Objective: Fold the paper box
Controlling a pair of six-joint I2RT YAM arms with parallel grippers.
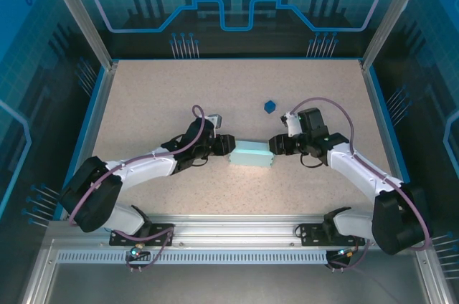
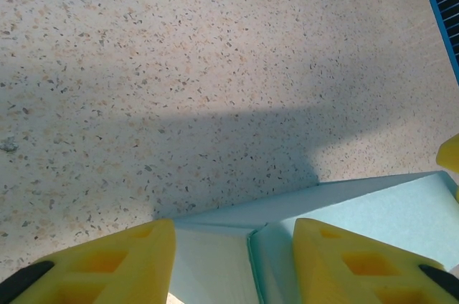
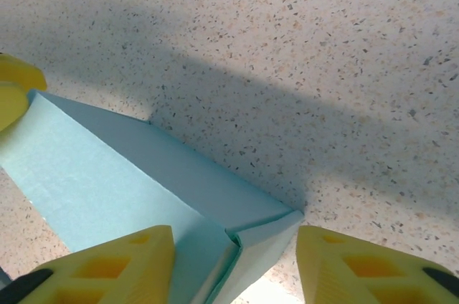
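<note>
A speckled beige table (image 1: pixel 158 103) lies inside a frame of metal posts and blue-lit panels. The left arm reaches in from the near left corner, and the left gripper (image 1: pixel 228 144) meets the left end of the paper box (image 1: pixel 251 154). The box is pale blue and lies flat at the table's middle, its long side running left to right. In the left wrist view the yellow fingers (image 2: pixel 107 261) stand apart. The box's end flaps sit between them, and the right-hand finger overlaps the box top (image 2: pixel 387 203). I cannot tell whether they press on it.

A small dark blue cube (image 1: pixel 270 106) sits farther back, apart from the box. From the right, the right gripper (image 1: pixel 272 145) meets the box's other end. Its jaws are parted around a corner (image 3: pixel 272 218), one finger (image 3: pixel 373 268) clear of the card.
</note>
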